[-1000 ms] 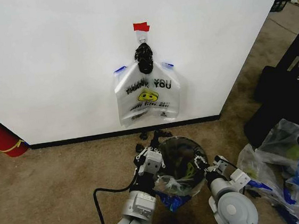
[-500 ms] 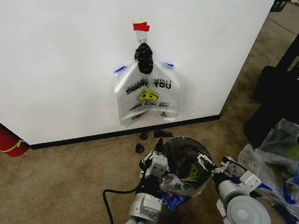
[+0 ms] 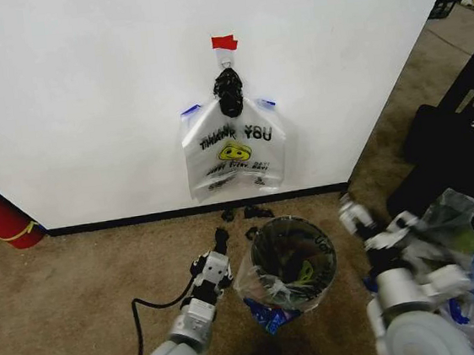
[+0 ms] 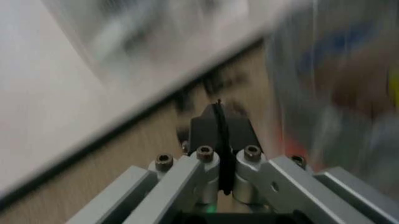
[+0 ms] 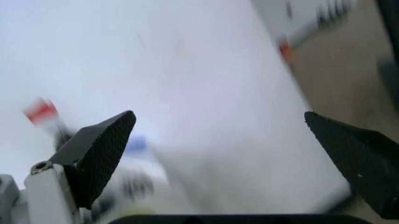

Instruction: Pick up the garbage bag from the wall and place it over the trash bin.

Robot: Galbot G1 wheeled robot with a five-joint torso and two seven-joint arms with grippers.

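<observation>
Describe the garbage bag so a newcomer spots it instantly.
Start at the white wall and find its red tape strip. The garbage bag hangs just below. Unlike the clear bags on the floor, it is white with blue handles, black lettering and a yellow smiley.

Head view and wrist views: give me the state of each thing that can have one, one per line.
garbage bag: hanging flat on the wall from a black hook under the red tape, not gripped.
trash bin: upright on the carpet, already lined with a clear bag.
left hand: shut, empty, low beside the bin.
right hand: open wide, empty, raised on the bin's other side.
</observation>
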